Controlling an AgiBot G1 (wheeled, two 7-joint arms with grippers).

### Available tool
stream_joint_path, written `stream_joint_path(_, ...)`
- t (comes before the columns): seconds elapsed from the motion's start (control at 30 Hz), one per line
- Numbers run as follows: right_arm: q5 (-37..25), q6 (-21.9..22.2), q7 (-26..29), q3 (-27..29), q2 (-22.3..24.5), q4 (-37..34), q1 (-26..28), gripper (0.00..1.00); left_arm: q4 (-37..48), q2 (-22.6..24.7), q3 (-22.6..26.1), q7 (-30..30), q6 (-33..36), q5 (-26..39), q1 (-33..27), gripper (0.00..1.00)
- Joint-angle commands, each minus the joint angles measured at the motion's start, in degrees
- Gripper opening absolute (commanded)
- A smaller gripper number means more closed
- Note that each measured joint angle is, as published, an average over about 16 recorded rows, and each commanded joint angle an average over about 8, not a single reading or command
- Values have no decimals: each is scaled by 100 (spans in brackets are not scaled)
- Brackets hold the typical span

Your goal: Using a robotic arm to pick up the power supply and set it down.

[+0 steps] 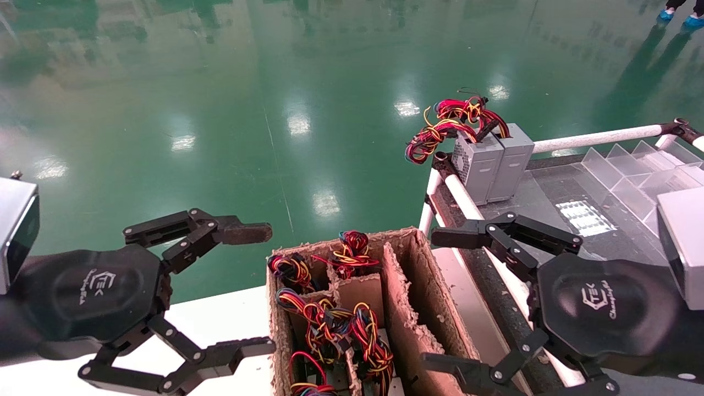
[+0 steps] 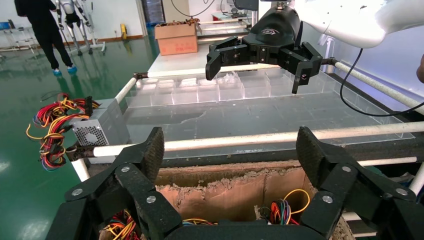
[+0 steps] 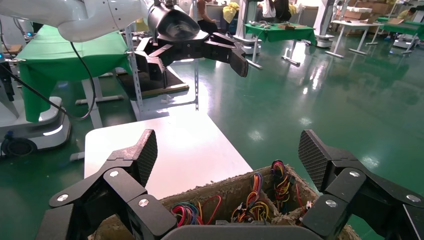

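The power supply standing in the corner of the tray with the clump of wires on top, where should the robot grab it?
Best guess: grip the power supply by its flat grey side walls, coming down from above and clear of the wires bunched on top. It stands upright beside a second unit, so the right gripper, open and nearer, seems the better choice.

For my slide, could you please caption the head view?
Both open hands, left hand and right hand, flank the cardboard box of wired units; two power supplies stand on the table corner.

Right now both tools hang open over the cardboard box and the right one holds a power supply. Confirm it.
Wrong: the right tool is open and empty, as the head view shows. Both power supplies stand on the black tabletop. The left tool is open too.
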Motion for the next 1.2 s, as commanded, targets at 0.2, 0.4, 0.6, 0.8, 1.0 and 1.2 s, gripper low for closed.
stream_joint_path(0.2,0,0,0,0,0,0,0,100,0,0,0,0,0,0,0,0)
stream_joint_path(0.4,0,0,0,0,0,0,0,100,0,0,0,0,0,0,0,0)
stream_joint_path(0.6,0,0,0,0,0,0,0,100,0,0,0,0,0,0,0,0)
stream_joint_path(0.8,0,0,0,0,0,0,0,100,0,0,0,0,0,0,0,0)
stream_joint_path(1.0,0,0,0,0,0,0,0,100,0,0,0,0,0,0,0,0)
stream_joint_path(1.2,0,0,0,0,0,0,0,100,0,0,0,0,0,0,0,0)
